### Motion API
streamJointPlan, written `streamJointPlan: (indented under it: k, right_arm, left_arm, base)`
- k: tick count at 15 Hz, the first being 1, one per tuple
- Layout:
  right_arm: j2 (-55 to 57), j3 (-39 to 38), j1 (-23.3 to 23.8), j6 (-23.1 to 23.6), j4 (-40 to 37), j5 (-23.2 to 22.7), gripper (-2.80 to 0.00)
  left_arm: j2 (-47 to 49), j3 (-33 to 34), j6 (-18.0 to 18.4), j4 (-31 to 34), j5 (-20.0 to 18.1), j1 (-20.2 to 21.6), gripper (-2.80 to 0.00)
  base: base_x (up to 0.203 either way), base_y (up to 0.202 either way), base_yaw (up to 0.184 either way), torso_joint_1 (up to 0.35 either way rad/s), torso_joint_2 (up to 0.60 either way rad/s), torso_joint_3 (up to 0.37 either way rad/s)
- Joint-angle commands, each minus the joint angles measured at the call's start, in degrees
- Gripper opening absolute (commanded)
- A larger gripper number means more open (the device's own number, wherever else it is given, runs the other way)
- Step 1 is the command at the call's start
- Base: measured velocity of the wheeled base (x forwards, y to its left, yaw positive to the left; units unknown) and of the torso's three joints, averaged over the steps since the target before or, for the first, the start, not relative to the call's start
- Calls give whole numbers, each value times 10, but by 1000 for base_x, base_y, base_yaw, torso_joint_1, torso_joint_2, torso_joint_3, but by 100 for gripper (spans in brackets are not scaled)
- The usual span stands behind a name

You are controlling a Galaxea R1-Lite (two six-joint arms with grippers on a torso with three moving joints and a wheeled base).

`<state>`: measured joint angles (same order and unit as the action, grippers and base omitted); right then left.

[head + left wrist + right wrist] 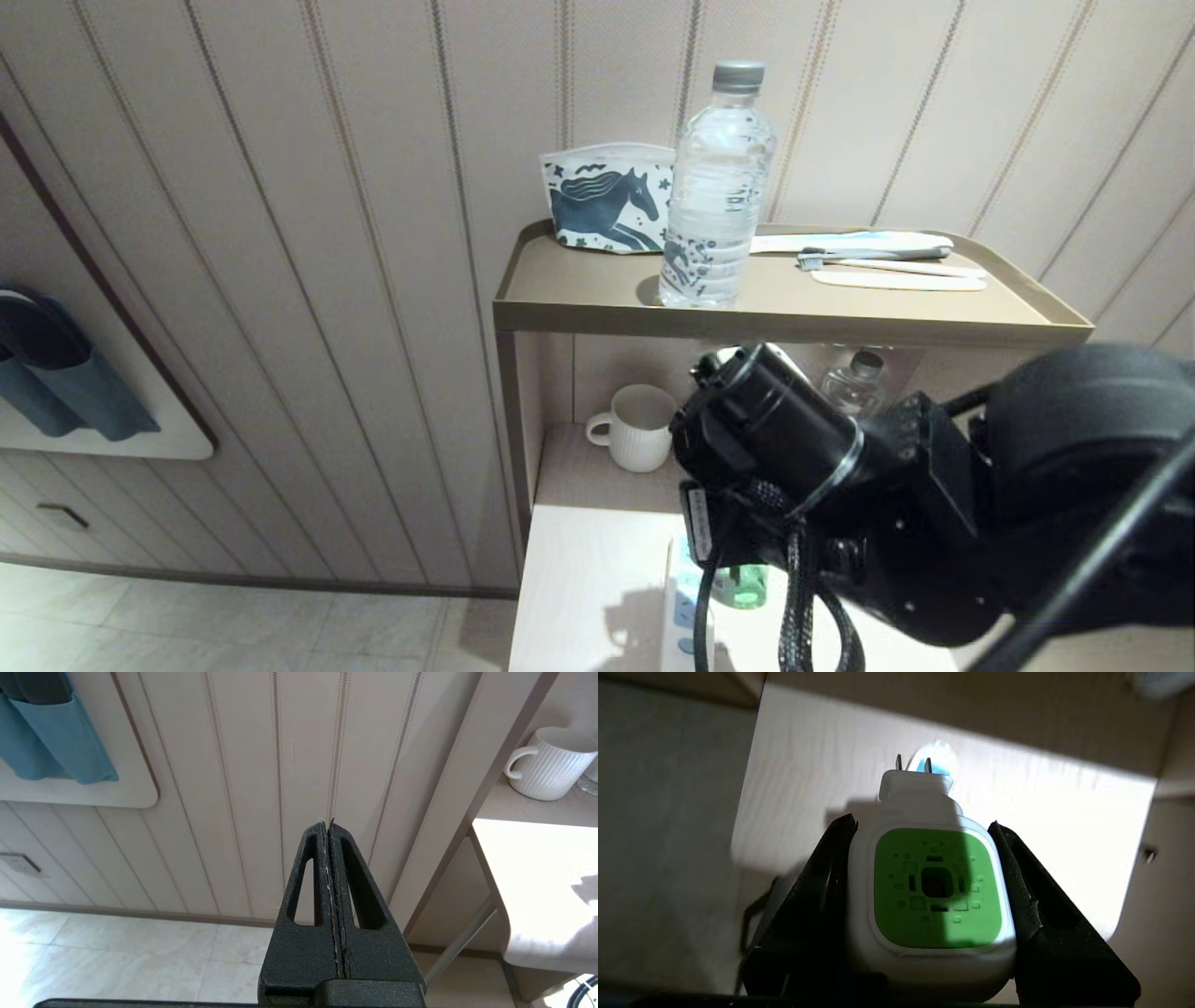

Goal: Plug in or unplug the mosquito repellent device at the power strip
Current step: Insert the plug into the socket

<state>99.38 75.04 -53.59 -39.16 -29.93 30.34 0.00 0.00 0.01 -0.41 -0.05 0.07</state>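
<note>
— Pale wooden table (597, 569) under the shelf: where's the mosquito repellent device (931, 896)?
— Clamped in the right gripper (924, 830), prongs bare, above the power strip (680, 623). Left gripper (329, 826) is pressed closed, empty.

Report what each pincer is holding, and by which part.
The right pincer clamps the mosquito repellent device by the two opposite sides of its white body, prongs exposed. The left pincer is shut and holds nothing.
</note>
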Motion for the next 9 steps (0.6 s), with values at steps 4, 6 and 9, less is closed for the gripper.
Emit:
streamJointPlan:
  k: [4,6,9]
  right_arm:
    - [135,179,54,-82,-276,-222,-280]
    - [168,204,84,-73,-316,-260,-280]
    - [213,245,118,-57,-345,-267,-280]
  left_arm:
    - [1,0,-1,0,0,0,-280]
    - [1,0,-1,0,0,0,-280]
    - [1,0,-1,0,0,0,-280]
  base:
    - [0,0,0,0,0,0]
    - [0,0,0,0,0,0]
    - [0,0,0,0,0,0]
